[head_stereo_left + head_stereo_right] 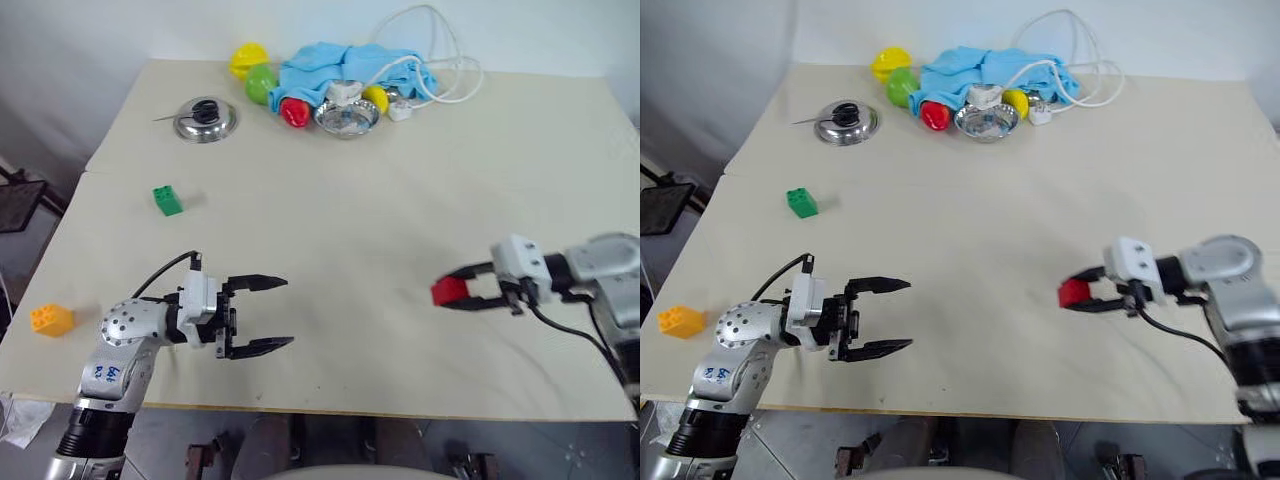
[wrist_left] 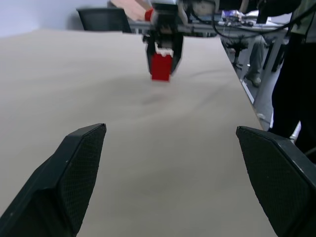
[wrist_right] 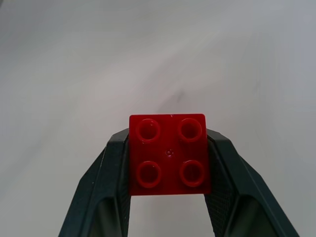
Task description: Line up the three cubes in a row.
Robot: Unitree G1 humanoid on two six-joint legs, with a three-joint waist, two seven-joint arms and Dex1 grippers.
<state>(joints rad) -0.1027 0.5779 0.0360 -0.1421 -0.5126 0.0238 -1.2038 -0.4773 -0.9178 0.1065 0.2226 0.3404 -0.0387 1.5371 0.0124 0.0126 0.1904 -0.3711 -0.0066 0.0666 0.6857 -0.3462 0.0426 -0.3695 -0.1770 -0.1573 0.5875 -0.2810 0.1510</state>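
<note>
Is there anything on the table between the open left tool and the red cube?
No. In the left eye view, only bare table lies between the left tool and the red cube, which the right tool grips.

Looks like a robotics lab or office workroom: a plain beige table (image 1: pixel 400 200) against a bare white wall, and past the red-brick-holding claw (image 2: pixel 162 54) there are desks piled with cables (image 2: pixel 237 19), an office chair (image 2: pixel 101 19), and someone standing (image 2: pixel 296 74).
</note>
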